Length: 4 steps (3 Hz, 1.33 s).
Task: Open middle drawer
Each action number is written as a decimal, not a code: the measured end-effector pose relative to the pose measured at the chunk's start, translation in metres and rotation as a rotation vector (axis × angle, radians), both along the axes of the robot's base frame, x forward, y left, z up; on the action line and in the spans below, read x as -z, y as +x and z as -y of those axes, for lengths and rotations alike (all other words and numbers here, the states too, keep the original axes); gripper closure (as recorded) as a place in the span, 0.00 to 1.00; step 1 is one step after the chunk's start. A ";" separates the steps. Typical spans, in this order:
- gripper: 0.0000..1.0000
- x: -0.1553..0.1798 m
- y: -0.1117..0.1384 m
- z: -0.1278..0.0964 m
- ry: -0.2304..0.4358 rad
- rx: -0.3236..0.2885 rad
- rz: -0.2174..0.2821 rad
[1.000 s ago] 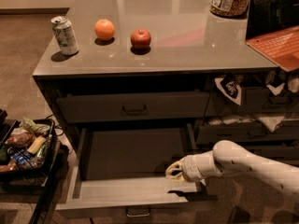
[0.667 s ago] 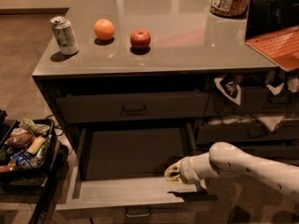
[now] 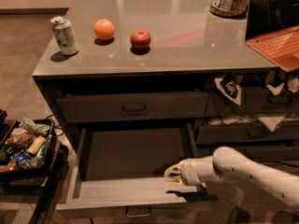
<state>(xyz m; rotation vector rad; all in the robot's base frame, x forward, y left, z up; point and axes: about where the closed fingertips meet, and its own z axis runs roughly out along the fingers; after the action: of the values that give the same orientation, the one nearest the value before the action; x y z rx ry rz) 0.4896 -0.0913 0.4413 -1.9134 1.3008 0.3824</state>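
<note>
Middle drawer (image 3: 126,192) stands pulled well out beneath the closed top drawer (image 3: 133,107) of the desk (image 3: 187,50). Pincer (image 3: 174,174) sits at the inner side of the open drawer's front wall, right of centre. It is closed.

Dark grey middle drawer (image 3: 133,158), pale grey inside; cream hand (image 3: 174,174) at its front right; red apple (image 3: 140,38), grey countertop (image 3: 191,48)

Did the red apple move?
No. The apple sits right of the orange on the counter as before; the gripper is low, at the front of the open middle drawer.
</note>
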 end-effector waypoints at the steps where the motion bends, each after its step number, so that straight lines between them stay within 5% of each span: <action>1: 1.00 0.008 -0.002 0.000 -0.007 0.016 0.058; 2: 1.00 0.012 -0.015 -0.003 -0.098 -0.015 0.089; 4: 1.00 0.012 -0.048 -0.011 -0.240 -0.110 0.065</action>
<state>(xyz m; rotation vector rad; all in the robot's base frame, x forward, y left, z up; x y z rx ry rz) 0.4420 -0.0806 0.4291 -2.1859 1.2476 0.2248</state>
